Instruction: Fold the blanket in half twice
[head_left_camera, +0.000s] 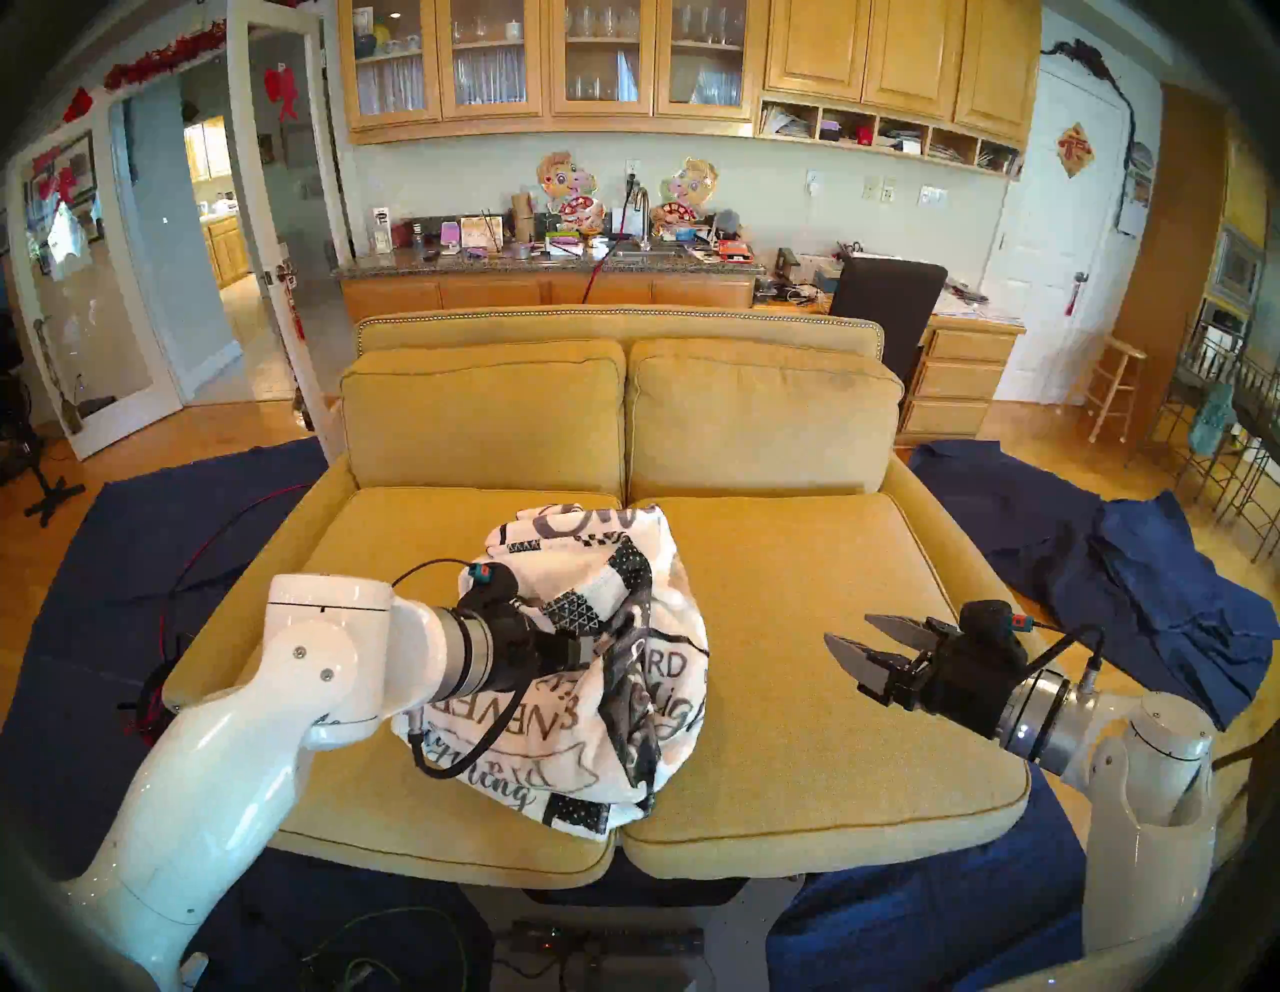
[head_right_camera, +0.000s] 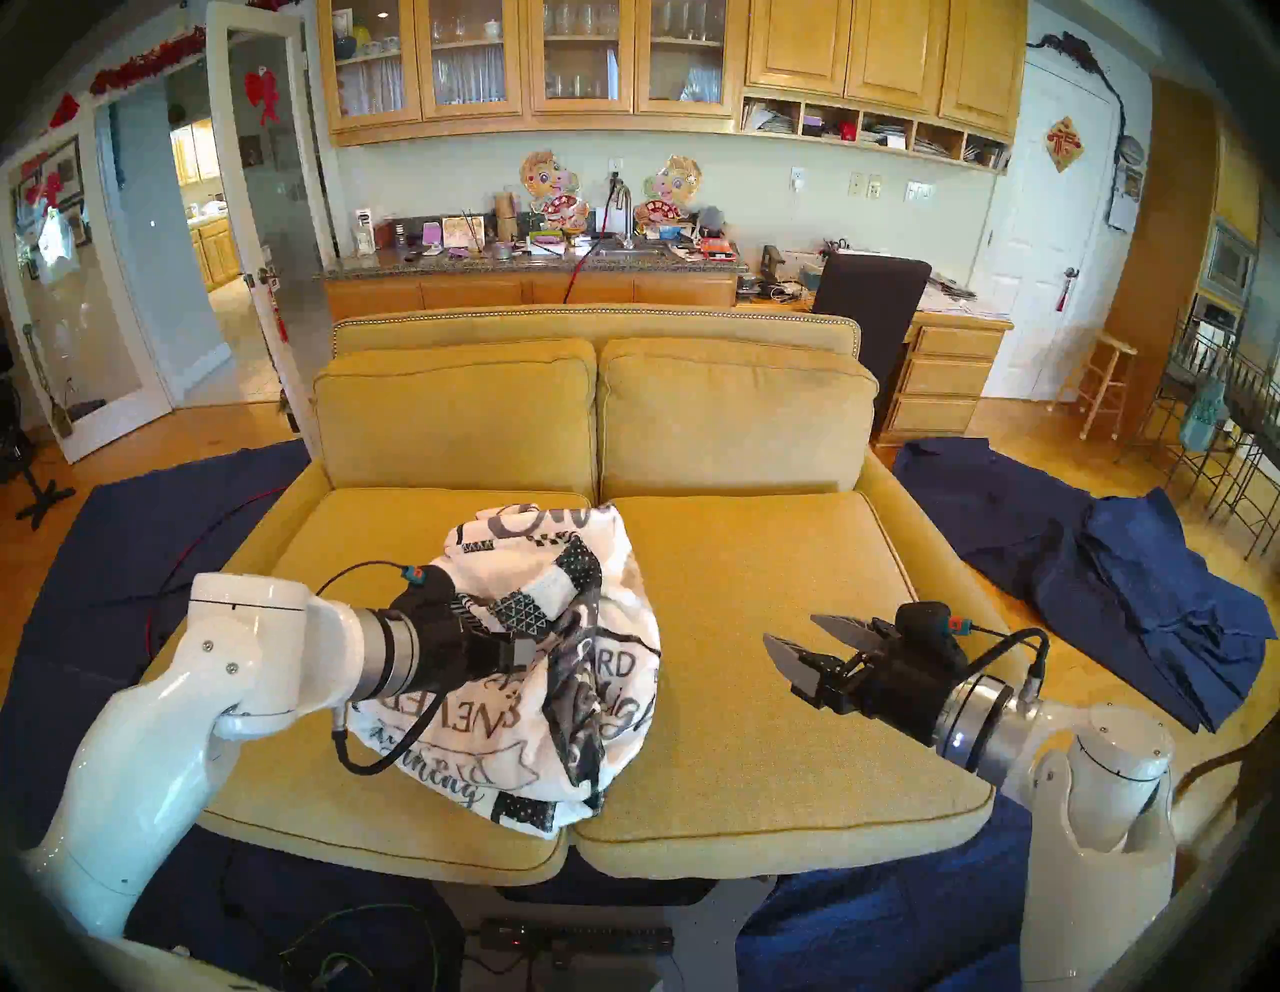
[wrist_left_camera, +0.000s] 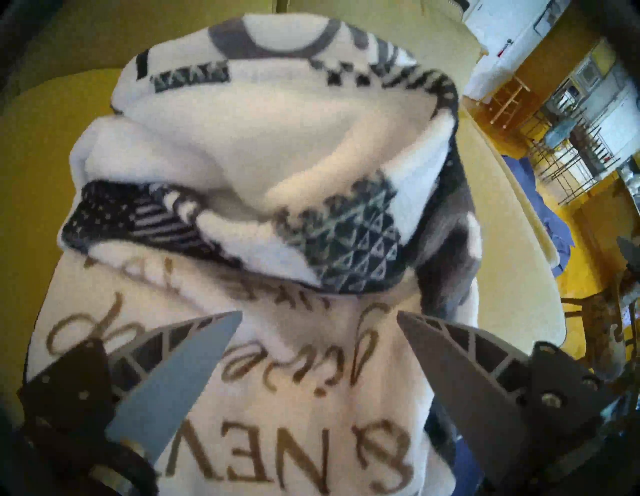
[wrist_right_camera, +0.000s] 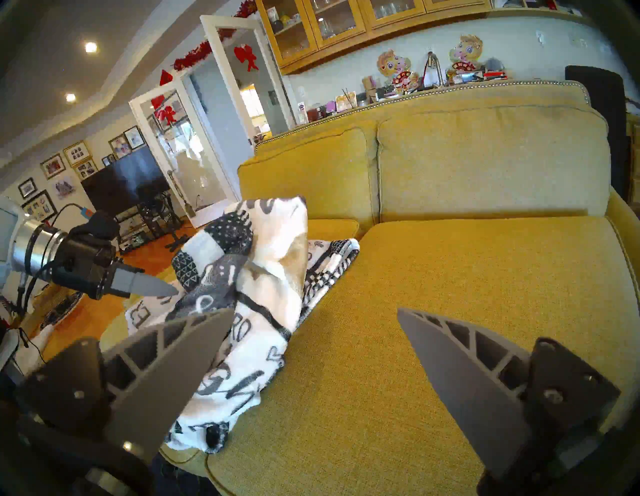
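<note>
Blanket (head_left_camera: 589, 665) lies in a crumpled heap on the yellow sofa (head_left_camera: 831, 693), mostly on the robot's-left seat cushion and spilling over the seam between the two cushions. No fold made yet; no flat edge or clean corner laid out. Some lettering shows upside down, some upright, from the robot's side, checkered border patches twisted through the mound.

Left gripper (wrist_left_camera: 318, 315) is over the heap, fingers (wrist_left_camera: 194, 346) spread wide with nothing between them, tips just above the lettered face and just short of a rolled border band with a triangle-print patch (wrist_left_camera: 356, 249). Whether they touch the fleece: cannot tell. Right gripper (head_left_camera: 862, 641) hangs well apart over the bare right cushion, fingers likewise spread and empty.

Handling, as judged: fleece is soft, limp and light; it will sag and drag, will not hold a shape, and layers will cling to each other. A pinch in the middle of the mound would likely lift several layers at once. Better hold is on the border band, where an edge is readable, then follow it to a corner. The piled cloth needs spreading before any halving; both grippers on neighbouring corners would keep the edge taut.

Dark navy cloths (head_left_camera: 1122, 568) lie beside the sofa, not part of the job.
</note>
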